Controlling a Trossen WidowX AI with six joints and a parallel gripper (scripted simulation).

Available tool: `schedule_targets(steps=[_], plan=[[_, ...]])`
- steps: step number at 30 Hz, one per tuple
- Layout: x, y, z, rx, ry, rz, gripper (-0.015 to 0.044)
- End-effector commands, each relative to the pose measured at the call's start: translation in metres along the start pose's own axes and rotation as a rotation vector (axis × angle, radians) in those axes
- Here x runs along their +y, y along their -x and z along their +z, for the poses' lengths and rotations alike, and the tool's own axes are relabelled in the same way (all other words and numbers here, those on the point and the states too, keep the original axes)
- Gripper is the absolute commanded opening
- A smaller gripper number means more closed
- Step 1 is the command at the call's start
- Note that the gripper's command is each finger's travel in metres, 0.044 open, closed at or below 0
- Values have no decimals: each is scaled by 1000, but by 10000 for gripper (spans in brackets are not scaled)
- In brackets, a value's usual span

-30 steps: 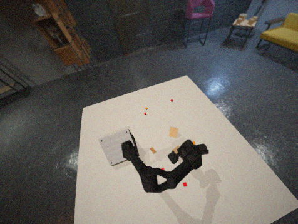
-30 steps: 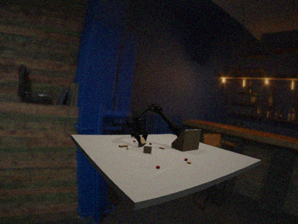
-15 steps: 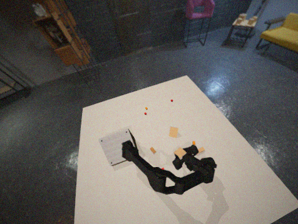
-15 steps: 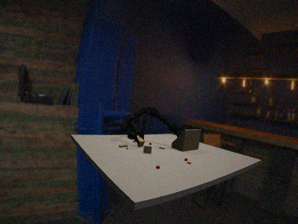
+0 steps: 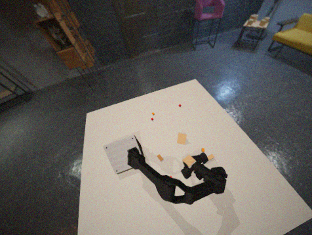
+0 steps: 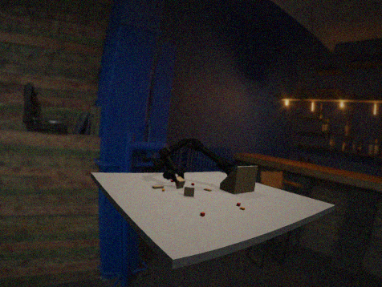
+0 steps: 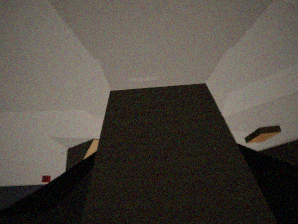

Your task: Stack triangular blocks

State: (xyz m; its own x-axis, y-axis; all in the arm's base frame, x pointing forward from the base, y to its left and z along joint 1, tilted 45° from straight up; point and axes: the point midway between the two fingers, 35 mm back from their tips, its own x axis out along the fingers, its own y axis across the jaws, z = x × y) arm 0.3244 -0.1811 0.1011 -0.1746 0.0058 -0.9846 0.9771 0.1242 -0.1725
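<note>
Stacking step in progress, by my judgement: the gripper [image 5: 193,165] pinches one triangular block [image 5: 189,161] between its jaws, spread wide around it, low over the white table [image 5: 249,184]. The other triangular block [image 5: 181,138] sits apart, beyond the jaws. Next, the held block needs carrying over it, slope matched to slope, then a gentle release.

held tan triangular block [image 5: 189,160] raised off table | second triangular block [image 5: 181,138] resting apart
</note>
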Motion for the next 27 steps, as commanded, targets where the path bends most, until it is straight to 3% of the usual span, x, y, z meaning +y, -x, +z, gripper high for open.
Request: schedule_targets(steps=[1,4,15,22,27], plan=[[0,0,0,-3,-5,0,367],[0,0,0,-3,-5,0,440],[0,2,-2,-4,-5,1,440],[-3,66,-72,-30,3,68,440],[0,67,-72,-49,27,72,440]])
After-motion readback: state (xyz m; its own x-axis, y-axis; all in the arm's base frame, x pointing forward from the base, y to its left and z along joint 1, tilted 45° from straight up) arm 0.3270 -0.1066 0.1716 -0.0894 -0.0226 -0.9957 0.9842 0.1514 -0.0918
